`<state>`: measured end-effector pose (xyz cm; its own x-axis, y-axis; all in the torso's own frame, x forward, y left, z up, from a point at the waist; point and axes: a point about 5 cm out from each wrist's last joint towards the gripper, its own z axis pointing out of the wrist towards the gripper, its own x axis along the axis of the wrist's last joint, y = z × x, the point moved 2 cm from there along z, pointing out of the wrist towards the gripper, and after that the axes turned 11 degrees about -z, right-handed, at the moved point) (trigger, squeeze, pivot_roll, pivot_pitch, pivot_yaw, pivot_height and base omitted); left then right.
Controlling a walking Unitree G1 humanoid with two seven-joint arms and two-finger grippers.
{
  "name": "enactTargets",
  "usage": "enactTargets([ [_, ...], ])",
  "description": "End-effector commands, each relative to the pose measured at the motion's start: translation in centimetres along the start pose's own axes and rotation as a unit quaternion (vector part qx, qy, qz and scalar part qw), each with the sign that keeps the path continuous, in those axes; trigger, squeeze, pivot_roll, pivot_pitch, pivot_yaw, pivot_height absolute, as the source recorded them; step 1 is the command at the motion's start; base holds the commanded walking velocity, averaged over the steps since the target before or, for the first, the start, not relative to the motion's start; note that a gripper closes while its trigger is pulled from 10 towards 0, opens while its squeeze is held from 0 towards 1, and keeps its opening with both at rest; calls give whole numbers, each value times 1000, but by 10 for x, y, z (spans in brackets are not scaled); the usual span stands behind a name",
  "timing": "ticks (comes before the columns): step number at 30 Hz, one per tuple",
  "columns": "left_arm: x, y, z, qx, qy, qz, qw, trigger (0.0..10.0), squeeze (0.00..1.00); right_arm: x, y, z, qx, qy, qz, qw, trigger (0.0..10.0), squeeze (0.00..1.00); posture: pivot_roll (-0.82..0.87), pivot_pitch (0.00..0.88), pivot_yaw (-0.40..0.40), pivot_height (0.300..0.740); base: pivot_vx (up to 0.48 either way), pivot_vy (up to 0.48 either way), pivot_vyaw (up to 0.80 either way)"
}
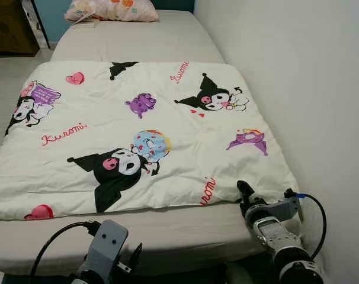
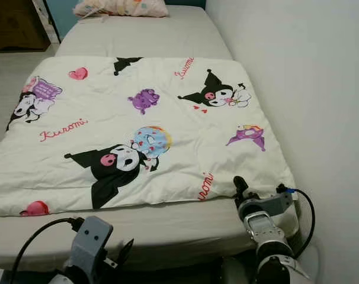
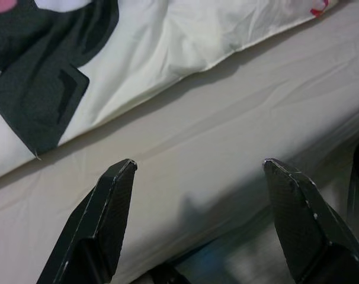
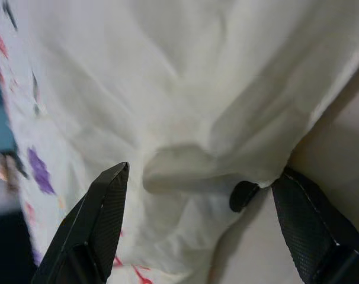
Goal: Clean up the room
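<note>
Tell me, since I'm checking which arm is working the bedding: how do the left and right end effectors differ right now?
The right end effector reaches the near corner of the quilt, its open fingers straddling the fabric's edge; the left end effector hangs open above the bare bed sheet, short of the quilt. The right sits further forward, close to the wall; the left stays low by the bed's near edge. Both are open, holding nothing.
</note>
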<state>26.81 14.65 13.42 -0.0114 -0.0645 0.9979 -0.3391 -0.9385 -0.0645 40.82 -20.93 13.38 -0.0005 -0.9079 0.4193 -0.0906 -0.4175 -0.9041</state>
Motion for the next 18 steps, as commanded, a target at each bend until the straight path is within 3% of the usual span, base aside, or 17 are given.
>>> enactTargets([
  [1, -7, 5, -3, -11, -16, -11, 1000, 10000, 0, 0, 6, -1, -13, 11, 40, 999, 10000, 0, 135, 494, -36, 547, 0, 0, 0],
  [4, -4, 7, -2, -19, -11, -12, 1000, 10000, 0, 2, 4, -1, -10, 18, 47, 999, 10000, 0, 140, 495, -36, 547, 0, 0, 0],
  [6, 7, 22, -1, -65, 7, -26, 997, 10000, 0, 13, -3, 2, -1, 44, 46, 998, 10000, 0, 162, 501, -30, 547, 0, 0, 0],
  [8, 7, 22, -1, -65, 7, -26, 997, 10000, 0, 13, -3, 2, -1, 44, 46, 998, 10000, 0, 162, 501, -30, 547, 0, 0, 0],
  [13, 19, 46, 0, -126, 21, -38, 991, 10000, 0, 24, -1, 1, -11, 71, 44, 996, 10000, 0, 179, 507, -24, 547, 0, 0, 0],
  [16, 21, 48, 0, -126, 26, -40, 991, 10000, 0, 28, 0, 1, -15, 75, 39, 996, 10000, 0, 175, 509, -24, 547, 0, 0, 0],
  [17, 21, 47, 0, -121, 26, -41, 992, 10000, 0, 30, 2, 0, -21, 77, 29, 996, 8196, 0, 169, 505, -25, 547, 0, 0, 0],
  [18, 21, 46, -1, -117, 26, -41, 992, 10000, 0, 31, 3, 0, -25, 79, 22, 996, 5333, 0, 169, 505, -25, 547, 0, 0, 0],
])
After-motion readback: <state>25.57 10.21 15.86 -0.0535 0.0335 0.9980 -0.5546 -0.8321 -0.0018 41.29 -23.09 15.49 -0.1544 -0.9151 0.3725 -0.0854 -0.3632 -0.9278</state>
